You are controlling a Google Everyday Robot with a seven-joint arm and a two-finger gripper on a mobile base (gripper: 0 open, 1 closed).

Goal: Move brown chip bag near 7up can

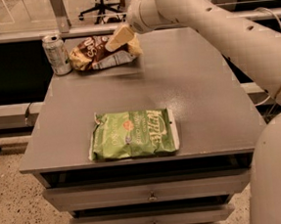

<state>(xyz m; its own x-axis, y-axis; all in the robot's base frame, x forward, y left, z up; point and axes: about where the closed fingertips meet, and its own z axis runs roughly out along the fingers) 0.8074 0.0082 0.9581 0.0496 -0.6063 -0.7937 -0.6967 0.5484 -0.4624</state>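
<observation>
At the far left corner of the table the can stands upright, close to the left edge, its pull-tab top facing up. Just to its right, close beside it, the brown bag lies along the far edge. It rests on the table top, crumpled, with a tan end towards the can and white lettering on its dark face; a silvery strip shows along its near side. Whether bag and can touch I cannot tell.

The hand is above the right end of the brown bag, clear of the table. Whether it is clamped on the bag or open I cannot tell.

Nearer the front edge, about midway between the left and right edges, the green bag lies flat, its long side parallel to the front edge, well apart from the brown bag and the can. Below the front edge two drawer fronts show, each with a small knob.

The white arm comes in from the right, crossing above the far right corner and reaching left to the hand; its bulky lower body fills the lower right, beside the table's right edge.
</observation>
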